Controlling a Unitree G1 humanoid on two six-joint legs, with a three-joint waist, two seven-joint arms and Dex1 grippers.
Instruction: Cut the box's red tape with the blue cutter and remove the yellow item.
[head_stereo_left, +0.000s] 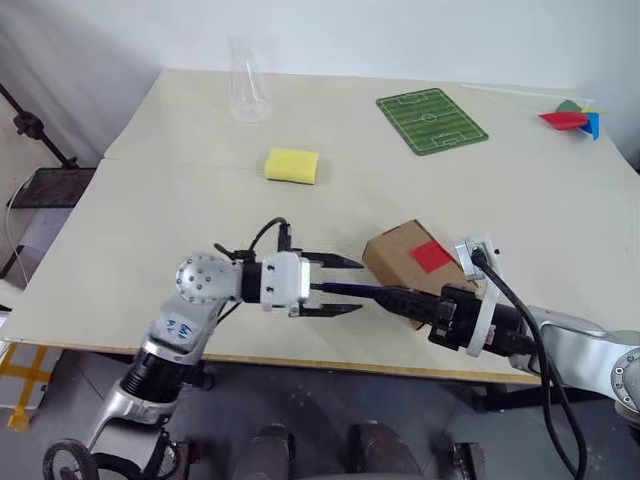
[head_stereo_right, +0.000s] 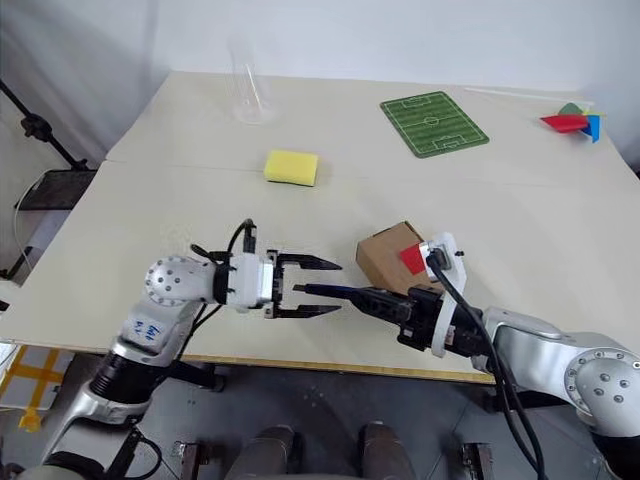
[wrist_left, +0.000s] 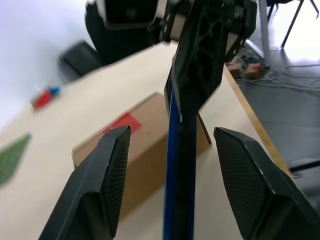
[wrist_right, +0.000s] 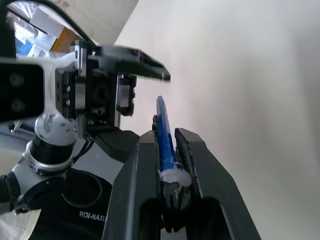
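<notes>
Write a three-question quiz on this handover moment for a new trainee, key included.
1. True or false: the left gripper is clamped on the blue cutter.
2. Which gripper holds the blue cutter? A. the left gripper B. the right gripper C. neither
3. Fill in: the red tape sits on top of the ____.

Key:
1. False. The left fingers stand open on either side of the cutter, clear of it.
2. B. The right gripper is shut on the cutter, whose free end points between the left fingers.
3. box. The tape looks uncut and the box closed, on the table near its front edge.
</notes>
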